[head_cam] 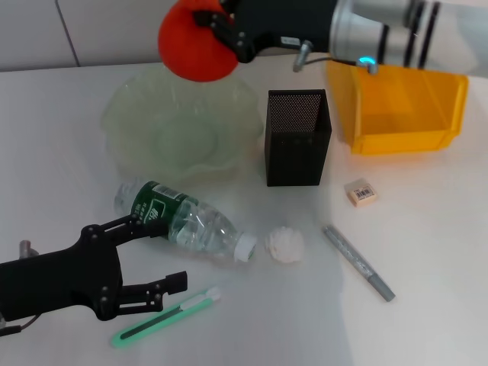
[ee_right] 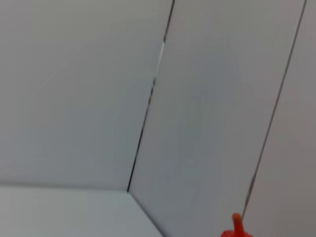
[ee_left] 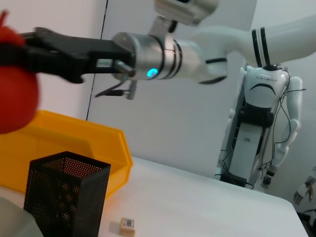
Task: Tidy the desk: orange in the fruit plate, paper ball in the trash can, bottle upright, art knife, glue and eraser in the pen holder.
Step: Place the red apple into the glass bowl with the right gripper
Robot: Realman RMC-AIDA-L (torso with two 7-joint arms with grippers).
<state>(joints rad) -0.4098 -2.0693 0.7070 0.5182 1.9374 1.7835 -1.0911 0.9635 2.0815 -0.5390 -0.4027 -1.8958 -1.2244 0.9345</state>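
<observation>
Right gripper (head_cam: 207,36): clamped on the orange (head_cam: 194,42), held in the air above the far rim of the fruit plate (head_cam: 126,114).
Left gripper (head_cam: 164,255): fingers spread, low over the table (head_cam: 427,229), near the bottle's base and beside the art knife (head_cam: 164,315).
Bottle (head_cam: 187,221): lying on its side, cap toward the paper ball (head_cam: 284,245).
Pen holder (head_cam: 297,137): upright, between plate and yellow bin (head_cam: 396,114).
Eraser (head_cam: 361,192): on the table, near the holder.
Glue stick (head_cam: 357,261): lying flat, near the eraser.
</observation>
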